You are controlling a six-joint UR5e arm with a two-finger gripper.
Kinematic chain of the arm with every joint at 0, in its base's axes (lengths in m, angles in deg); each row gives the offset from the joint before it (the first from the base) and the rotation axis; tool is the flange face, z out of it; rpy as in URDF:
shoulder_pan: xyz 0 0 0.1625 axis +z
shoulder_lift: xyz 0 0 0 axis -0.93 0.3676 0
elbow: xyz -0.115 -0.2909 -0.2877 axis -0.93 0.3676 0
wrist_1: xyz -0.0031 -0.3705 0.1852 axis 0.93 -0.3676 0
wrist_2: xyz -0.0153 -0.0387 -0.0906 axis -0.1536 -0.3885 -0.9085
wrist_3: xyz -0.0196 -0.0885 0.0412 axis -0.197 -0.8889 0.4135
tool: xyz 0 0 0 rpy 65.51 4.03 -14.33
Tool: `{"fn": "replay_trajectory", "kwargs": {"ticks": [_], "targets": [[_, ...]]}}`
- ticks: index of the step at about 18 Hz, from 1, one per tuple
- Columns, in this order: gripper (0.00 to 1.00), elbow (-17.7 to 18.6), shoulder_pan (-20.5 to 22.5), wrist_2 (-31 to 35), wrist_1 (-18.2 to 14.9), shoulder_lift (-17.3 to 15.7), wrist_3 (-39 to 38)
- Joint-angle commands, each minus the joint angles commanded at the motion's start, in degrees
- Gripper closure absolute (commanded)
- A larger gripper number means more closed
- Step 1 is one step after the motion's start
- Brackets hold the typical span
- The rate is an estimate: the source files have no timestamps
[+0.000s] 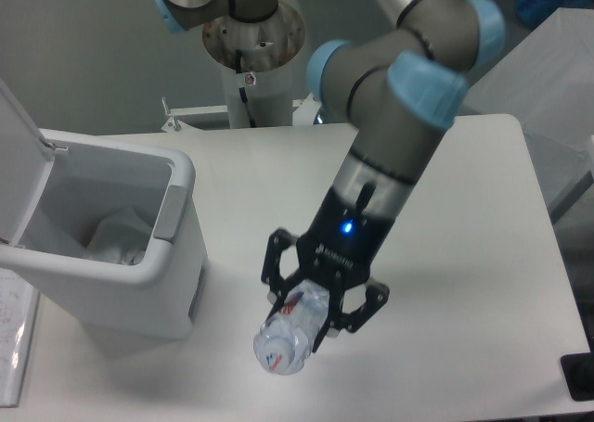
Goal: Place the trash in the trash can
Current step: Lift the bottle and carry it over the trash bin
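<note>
A clear plastic bottle [289, 334] with a red-and-white label hangs above the front of the table, its cap end toward the camera. My gripper [319, 303] is shut on the bottle, with black fingers [276, 266] on either side of its body. The white trash can [97, 244] stands at the left with its lid open. Crumpled clear wrapping [113, 236] lies inside it. The bottle hangs to the right of the can's front corner, apart from it.
A sheet of paper [14, 329] lies at the table's left edge beside the can. The arm's base column [249, 70] stands behind the table. A dark object [579, 376] sits at the front right corner.
</note>
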Motion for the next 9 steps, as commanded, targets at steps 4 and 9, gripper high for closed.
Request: {"fn": "replay_trajectory", "kwargs": {"ticks": [4,9], "targets": [[0.4,-1.5,-0.53,-4.64,0.0,-0.62,-3.06],[0.4,-0.98,-1.05,-18.18,0.0,-2.98,-8.35]]}}
